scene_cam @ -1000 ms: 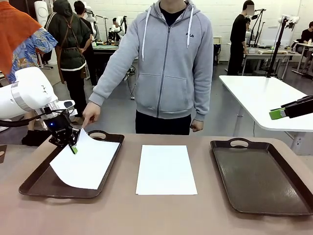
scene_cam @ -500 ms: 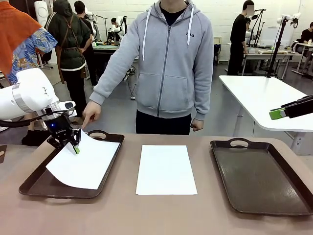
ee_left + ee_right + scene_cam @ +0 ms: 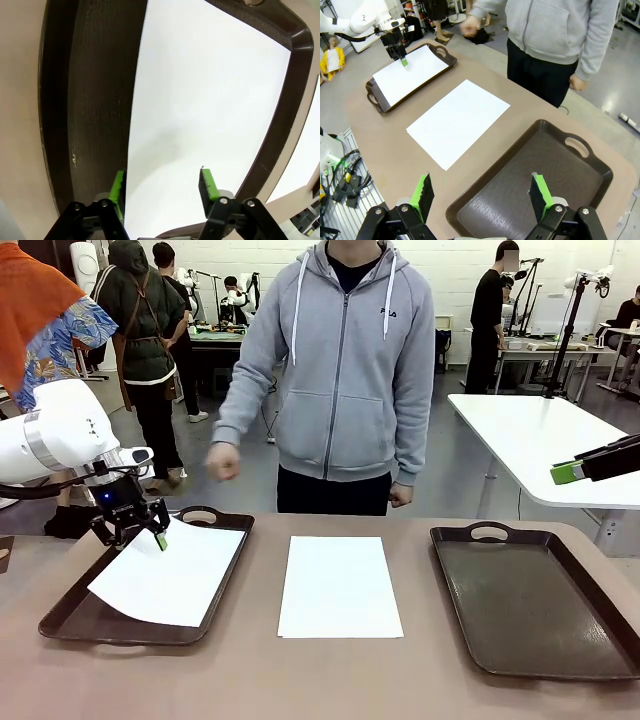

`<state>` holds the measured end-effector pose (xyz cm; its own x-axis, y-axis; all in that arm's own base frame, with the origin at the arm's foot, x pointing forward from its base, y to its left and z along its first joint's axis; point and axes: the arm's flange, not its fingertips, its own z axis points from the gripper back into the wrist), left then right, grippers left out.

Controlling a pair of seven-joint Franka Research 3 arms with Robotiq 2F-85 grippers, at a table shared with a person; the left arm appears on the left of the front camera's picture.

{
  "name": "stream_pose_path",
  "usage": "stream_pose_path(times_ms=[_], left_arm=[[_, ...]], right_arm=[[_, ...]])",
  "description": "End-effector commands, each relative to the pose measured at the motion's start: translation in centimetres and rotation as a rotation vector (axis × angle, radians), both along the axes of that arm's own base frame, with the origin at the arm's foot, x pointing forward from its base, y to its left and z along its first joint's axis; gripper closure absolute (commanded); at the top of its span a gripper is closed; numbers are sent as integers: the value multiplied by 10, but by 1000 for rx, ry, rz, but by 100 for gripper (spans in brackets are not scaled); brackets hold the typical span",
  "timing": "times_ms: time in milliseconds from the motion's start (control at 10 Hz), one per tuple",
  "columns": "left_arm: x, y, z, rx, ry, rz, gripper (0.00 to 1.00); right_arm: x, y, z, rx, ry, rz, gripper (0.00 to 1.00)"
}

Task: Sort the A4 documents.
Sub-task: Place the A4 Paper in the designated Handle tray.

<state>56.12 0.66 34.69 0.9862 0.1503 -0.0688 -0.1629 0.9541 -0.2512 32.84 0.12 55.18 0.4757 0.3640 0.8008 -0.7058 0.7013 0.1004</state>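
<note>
Two A4 documents are on your side of the job. The first sheet (image 3: pixel 165 580) lies in the left tray (image 3: pixel 75 618), a little askew to its sides, with one corner up against the tray's right wall. The second sheet (image 3: pixel 340 585) lies flat on the bare worktop (image 3: pixel 300 675) between the left tray and the right tray (image 3: pixel 530 605), well apart from both arms.

Your left end effector (image 3: pixel 132 537) hangs over the far left corner of the first sheet, near the tray's handle. In the left wrist view its green pads (image 3: pixel 206 182) are spread wide, with the white paper beneath them and nothing gripped.

Your right end effector (image 3: pixel 482 192) is raised off to the right. In the right wrist view its fingers are fully apart and hold nothing, and the near end of the right tray lies below them.

The person stands at the far side of the worktop with one hand (image 3: pixel 223 460) lifted as a loose fist above the left tray's far end. The other hand (image 3: pixel 402 496) hangs at their side.
</note>
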Motion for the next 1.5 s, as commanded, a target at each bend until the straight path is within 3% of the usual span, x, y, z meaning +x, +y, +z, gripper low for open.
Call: stream_pose_path(times_ms=[0, 100, 500, 800, 900, 1400], left_arm=[[-10, 1, 8, 70, -15, 51, 13], [-13, 3, 11, 98, -22, 62, 0], [-22, 3, 28, 96, -57, 49, 0], [-20, 3, 36, -41, -120, 110, 0], [-15, 5, 35, 48, -64, 56, 0], [-15, 5, 35, 48, -64, 56, 0]], right_arm=[[1, 1, -2, 11, 2, 12, 0], [1, 1, -2, 11, 2, 12, 0], [1, 1, -2, 11, 2, 12, 0], [1, 1, -2, 11, 2, 12, 0], [1, 1, -2, 11, 2, 12, 0], [1, 1, -2, 11, 2, 12, 0]])
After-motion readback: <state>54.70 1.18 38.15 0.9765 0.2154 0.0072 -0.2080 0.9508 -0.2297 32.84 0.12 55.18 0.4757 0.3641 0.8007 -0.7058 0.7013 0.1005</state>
